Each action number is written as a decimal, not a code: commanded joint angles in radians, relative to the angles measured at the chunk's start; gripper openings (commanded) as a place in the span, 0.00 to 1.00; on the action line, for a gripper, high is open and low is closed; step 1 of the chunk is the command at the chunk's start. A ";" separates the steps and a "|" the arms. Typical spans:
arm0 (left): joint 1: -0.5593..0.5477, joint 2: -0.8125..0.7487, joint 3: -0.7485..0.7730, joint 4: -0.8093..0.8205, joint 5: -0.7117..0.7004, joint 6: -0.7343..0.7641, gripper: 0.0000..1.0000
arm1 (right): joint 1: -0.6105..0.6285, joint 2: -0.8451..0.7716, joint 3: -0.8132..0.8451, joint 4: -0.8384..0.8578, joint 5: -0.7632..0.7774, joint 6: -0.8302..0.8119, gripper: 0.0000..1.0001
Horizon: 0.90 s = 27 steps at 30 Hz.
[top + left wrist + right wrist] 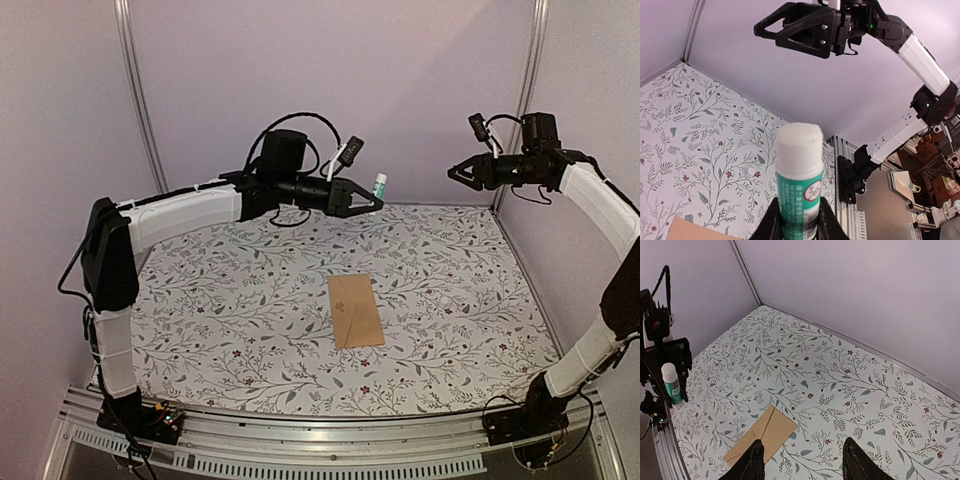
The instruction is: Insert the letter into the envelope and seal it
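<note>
The tan envelope (355,310) lies flat near the middle of the floral table, its flap folded down (762,436). The letter is out of view. My left gripper (377,203) hovers high over the far part of the table, shut on a green glue stick with a white cap (799,165), which stands upright between the fingers (799,209). My right gripper (453,173) hangs in the air at the far right, facing the left one, open with nothing between its fingers (802,464). From the right wrist, the glue stick (671,383) shows at the left edge.
Lilac walls close the back and both sides, with metal posts (135,90) in the far corners. An aluminium rail (320,445) carrying both arm bases runs along the near edge. Bare floral cloth (220,300) surrounds the envelope.
</note>
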 commanded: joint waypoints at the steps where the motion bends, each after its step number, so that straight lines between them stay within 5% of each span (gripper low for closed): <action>1: -0.001 -0.045 -0.041 -0.056 -0.032 0.024 0.09 | 0.017 -0.030 -0.039 -0.251 0.208 -0.332 0.53; 15: -0.006 -0.155 -0.148 -0.200 -0.058 0.142 0.06 | 0.037 0.069 -0.195 -0.389 0.351 -0.571 0.53; 27: -0.012 -0.184 -0.198 -0.170 -0.093 0.101 0.05 | 0.201 0.149 -0.344 -0.326 0.569 -0.584 0.51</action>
